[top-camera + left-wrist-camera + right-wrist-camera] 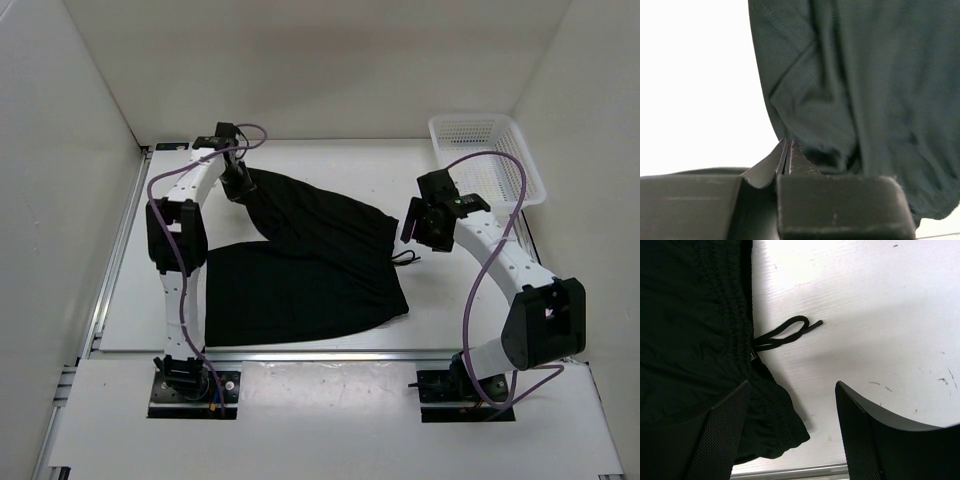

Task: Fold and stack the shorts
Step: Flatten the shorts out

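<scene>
The black shorts lie spread over the middle of the white table, one leg flat at the front, the other drawn up toward the back left. My left gripper is shut on the far leg's hem; in the left wrist view the fingertips pinch the edge of the shorts and the fabric hangs down from them. My right gripper is open and empty just right of the waistband. In the right wrist view the waistband and the drawstring lie ahead of its open fingers.
A white mesh basket stands at the back right corner of the table. White walls close in on the left, back and right. The table's metal front edge shows well in front of the right gripper.
</scene>
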You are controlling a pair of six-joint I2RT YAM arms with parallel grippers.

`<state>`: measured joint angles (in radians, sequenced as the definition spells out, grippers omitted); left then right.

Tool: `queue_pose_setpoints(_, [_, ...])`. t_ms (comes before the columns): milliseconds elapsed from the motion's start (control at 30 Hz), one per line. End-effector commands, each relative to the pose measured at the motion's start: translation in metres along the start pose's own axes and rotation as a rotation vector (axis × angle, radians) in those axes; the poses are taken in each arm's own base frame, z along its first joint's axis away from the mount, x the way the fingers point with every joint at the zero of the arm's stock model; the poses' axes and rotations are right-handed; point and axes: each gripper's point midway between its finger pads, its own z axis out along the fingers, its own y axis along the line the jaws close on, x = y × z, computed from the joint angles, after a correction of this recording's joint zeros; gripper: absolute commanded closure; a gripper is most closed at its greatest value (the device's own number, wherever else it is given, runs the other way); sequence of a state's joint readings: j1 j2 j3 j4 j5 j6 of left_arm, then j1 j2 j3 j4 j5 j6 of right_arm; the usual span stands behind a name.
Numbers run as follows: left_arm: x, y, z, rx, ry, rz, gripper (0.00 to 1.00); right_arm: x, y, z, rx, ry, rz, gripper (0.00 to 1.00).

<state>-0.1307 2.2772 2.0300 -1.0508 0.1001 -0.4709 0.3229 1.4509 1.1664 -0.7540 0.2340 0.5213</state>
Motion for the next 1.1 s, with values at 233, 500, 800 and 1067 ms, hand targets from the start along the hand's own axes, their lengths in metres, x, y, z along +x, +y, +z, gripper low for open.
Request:
queue_pose_setpoints(233, [-0.016, 0.008, -0.088, 0.023, -0.206, -0.028, 0.85, 0.0, -0.002, -0.009, -0.008, -0.024, 0.007, 0.26])
queue_pose_setpoints(500, [0.002, -0.003, -0.018, 0.039, -0.027, 0.017, 0.28, 0.001, 0.0, -0.009, -0.021, -0.027, 0.009, 0.26])
queue_pose_setpoints(800, [-0.006, -0.006, 0.013, 0.042, -0.012, -0.004, 0.47, 0.005, -0.005, -0.008, -0.006, -0.027, 0.008, 0.25])
queue_pose_setpoints(1067, [-0.003, -0.017, 0.005, 0.053, -0.022, -0.002, 0.55, 0.005, -0.005, -0.008, -0.006, -0.027, 0.008, 0.25])
